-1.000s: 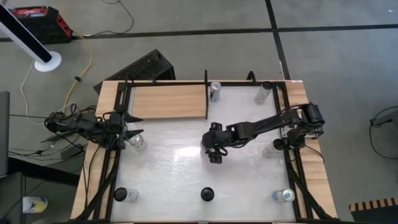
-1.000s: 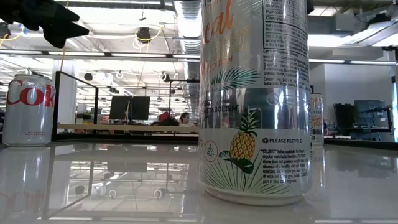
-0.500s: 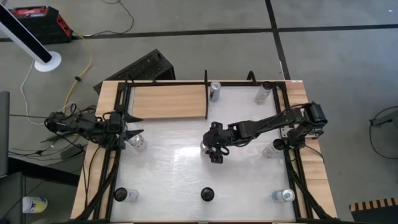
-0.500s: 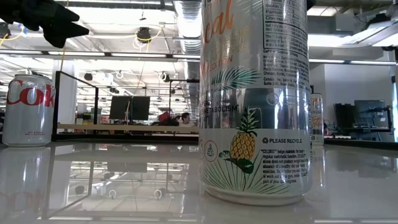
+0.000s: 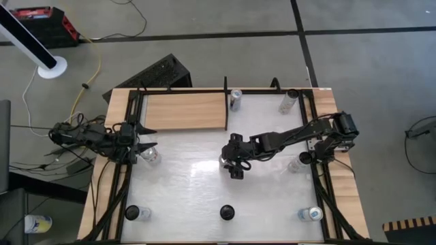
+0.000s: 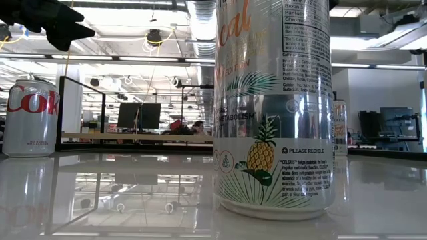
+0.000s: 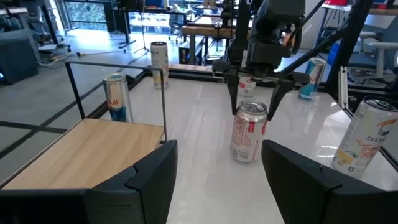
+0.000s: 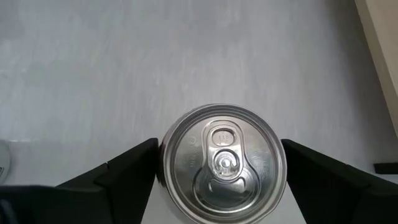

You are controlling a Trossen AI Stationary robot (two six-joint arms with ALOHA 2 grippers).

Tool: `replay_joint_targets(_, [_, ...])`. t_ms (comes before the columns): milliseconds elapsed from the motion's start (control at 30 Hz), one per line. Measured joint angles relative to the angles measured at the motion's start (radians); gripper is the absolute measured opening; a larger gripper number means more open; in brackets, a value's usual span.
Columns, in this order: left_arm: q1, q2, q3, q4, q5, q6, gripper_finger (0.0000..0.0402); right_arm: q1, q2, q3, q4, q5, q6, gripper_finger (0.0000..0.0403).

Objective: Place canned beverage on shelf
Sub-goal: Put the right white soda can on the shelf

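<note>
A white and red can [image 7: 249, 132] stands upright on the white table near its middle; its silver top [image 8: 222, 163] fills the right wrist view. My right gripper [image 5: 235, 165] is open above it, pointing down, with one finger [image 8: 127, 171] on each side of the can's top; both fingers touch it. It also shows in the left wrist view [image 7: 255, 93]. The shelf [image 5: 184, 111], a wood panel with black rails, lies at the table's far left and also shows in the left wrist view [image 7: 81, 149]. My left gripper [image 7: 217, 180] is open and empty at the table's left edge [image 5: 142, 139].
A slim can [image 5: 235, 100] stands just right of the shelf's rail. Other cans stand at the far right [image 5: 289, 101], the right edge [image 5: 298, 163], the near edge [image 5: 227, 212] and beside my left gripper [image 5: 150, 157]. A pineapple-print can [image 6: 273, 107] stands right in front of the low camera.
</note>
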Motion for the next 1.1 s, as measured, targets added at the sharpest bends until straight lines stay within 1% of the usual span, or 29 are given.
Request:
replay_joint_targets(133, [0.000,0.000,0.000,0.000,0.000,0.000,0.0219,0.000,0.000,0.000,0.000,0.000,-0.004,0.0320])
replay_joint_targets(333, [0.000,0.000,0.000,0.000,-0.003,0.000,0.0219,0.007,0.003,0.024,-0.024,-0.001,-0.053,0.0321])
replay_joint_targets(467, [0.000,0.000,0.000,0.000,-0.021,0.001,0.0219,0.021,0.005,0.093,-0.059,-0.002,-0.110,0.0321])
replay_joint_targets(600, [-0.001,0.000,0.000,0.000,-0.021,0.001,0.0219,0.022,0.004,0.189,-0.153,-0.003,-0.148,0.0321])
replay_joint_targets(667, [-0.001,0.000,0.000,0.000,-0.021,0.001,0.0219,0.017,0.004,0.229,-0.157,-0.003,-0.179,0.0321])
replay_joint_targets(900, [-0.001,0.000,0.000,0.000,-0.022,0.001,0.0219,-0.045,0.003,0.351,-0.158,-0.003,-0.285,0.0321])
replay_joint_targets(1100, [-0.001,0.000,0.000,-0.002,-0.022,-0.009,0.0219,-0.158,0.020,0.428,-0.143,-0.011,-0.356,0.0321])
